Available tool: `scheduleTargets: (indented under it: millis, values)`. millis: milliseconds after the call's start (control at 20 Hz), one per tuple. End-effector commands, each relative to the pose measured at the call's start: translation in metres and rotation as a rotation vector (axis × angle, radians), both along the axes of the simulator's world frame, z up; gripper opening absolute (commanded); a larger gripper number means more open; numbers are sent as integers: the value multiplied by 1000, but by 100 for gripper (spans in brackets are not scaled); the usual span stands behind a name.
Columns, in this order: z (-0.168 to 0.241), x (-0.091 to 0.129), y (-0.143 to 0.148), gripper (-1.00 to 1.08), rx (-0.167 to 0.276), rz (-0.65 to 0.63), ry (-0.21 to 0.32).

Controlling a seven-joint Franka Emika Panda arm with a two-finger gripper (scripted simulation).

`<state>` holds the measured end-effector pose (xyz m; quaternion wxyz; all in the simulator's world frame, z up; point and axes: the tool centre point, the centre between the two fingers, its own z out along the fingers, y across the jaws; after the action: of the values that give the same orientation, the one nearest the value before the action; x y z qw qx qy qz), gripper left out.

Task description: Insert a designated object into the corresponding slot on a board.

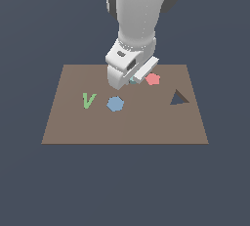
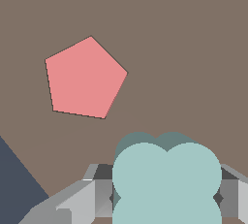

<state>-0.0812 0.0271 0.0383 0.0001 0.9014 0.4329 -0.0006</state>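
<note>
Teal piece (image 2: 166, 179) clamped in end effector (image 2: 166, 196), lower edge cropped; lobed slot unseen; pentagon (image 2: 85, 77) beside

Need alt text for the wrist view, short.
Pale teal lobed piece sits between the grey fingers at the frame's edge, close over the brown board. A red pentagon lies flat on the board nearby, apart from the piece.

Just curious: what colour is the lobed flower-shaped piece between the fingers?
Pale teal flower-shaped piece; the wrist view shows it best.
</note>
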Motion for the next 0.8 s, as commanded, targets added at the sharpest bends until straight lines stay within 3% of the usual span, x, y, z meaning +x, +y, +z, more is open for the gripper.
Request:
scheduleTargets:
  millis: [0,750]
  values:
    - [1,-4,-7,-100,0,75,-1]
    - [2,-12,-36,-100,-1,319,0]
